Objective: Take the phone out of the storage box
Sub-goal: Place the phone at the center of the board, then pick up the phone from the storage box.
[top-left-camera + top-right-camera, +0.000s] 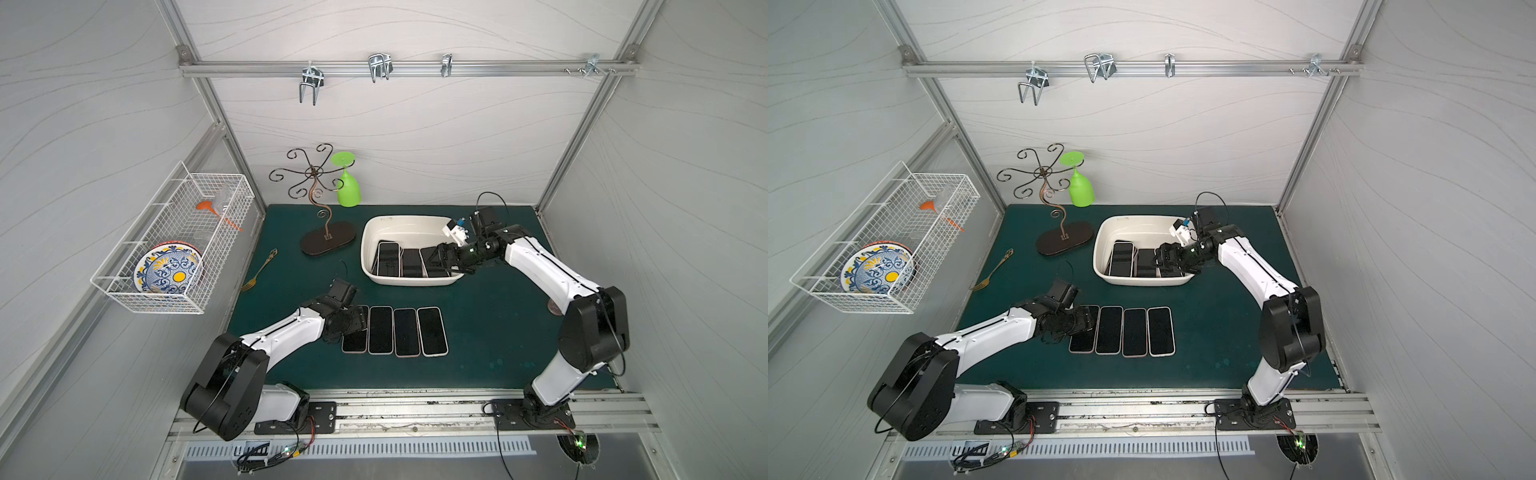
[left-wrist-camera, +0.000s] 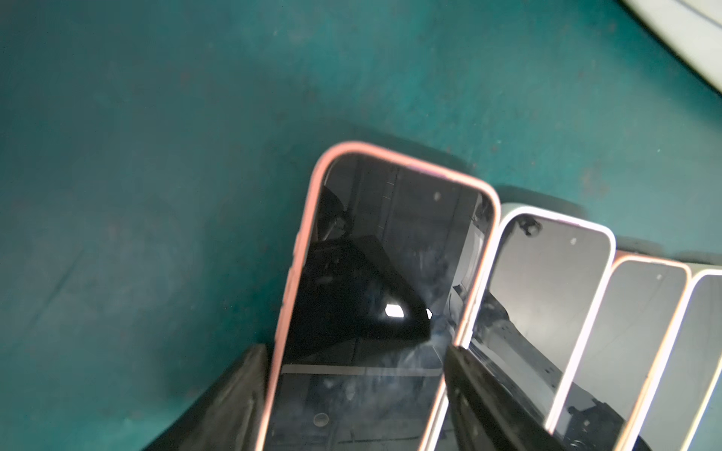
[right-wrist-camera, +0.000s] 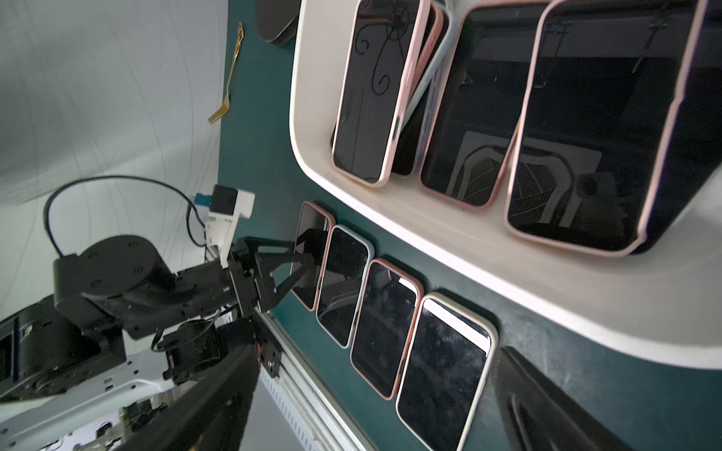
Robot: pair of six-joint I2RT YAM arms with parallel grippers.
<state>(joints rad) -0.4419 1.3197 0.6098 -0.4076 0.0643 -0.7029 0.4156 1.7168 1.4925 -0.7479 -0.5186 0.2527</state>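
My right jaws stand wide above the storage box [image 1: 409,284], centre-right in a top view, over its rightmost phone [image 3: 594,129], whose long axis runs up-down the frame. My left jaws straddle a pink-cased phone [image 2: 375,293] on the worktop [image 1: 490,332]; I cannot tell whether they grip it.

Four phones [image 1: 405,331] laid out; at least four more in one storage box [image 1: 409,282]; one fork [image 1: 260,270]; one green glass [image 1: 348,191]

Mat [image 1: 407,295] between storage box [image 1: 364,249], phone row [image 1: 405,331] open; stand [image 1: 328,243] flanks box left.
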